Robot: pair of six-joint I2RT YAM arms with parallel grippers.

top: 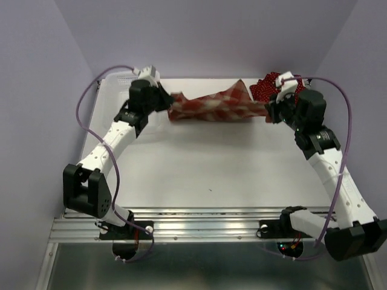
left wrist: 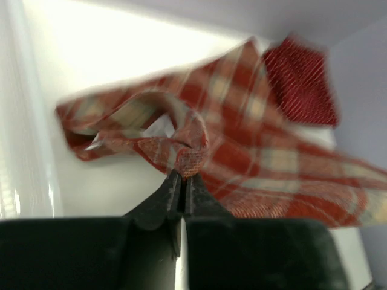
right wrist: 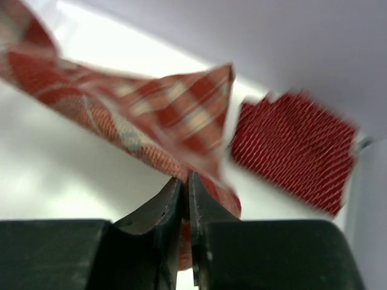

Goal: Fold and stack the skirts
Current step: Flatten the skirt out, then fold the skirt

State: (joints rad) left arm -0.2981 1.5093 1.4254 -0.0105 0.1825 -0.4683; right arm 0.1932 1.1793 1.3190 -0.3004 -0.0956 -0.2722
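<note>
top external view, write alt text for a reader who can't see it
Seen from above, a red-and-cream plaid skirt is stretched across the far part of a white table, pinched at its left end by the robot's left hand and at its right end by the right hand. A dark red polka-dot skirt lies folded at the far right corner.

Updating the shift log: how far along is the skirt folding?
Done: a dark red dotted cloth skirt lies folded-looking at far right. In hand: left gripper and right gripper pinch the red-and-cream plaid cloth skirt stretched between them. Remaining: folding and stacking it.
</note>
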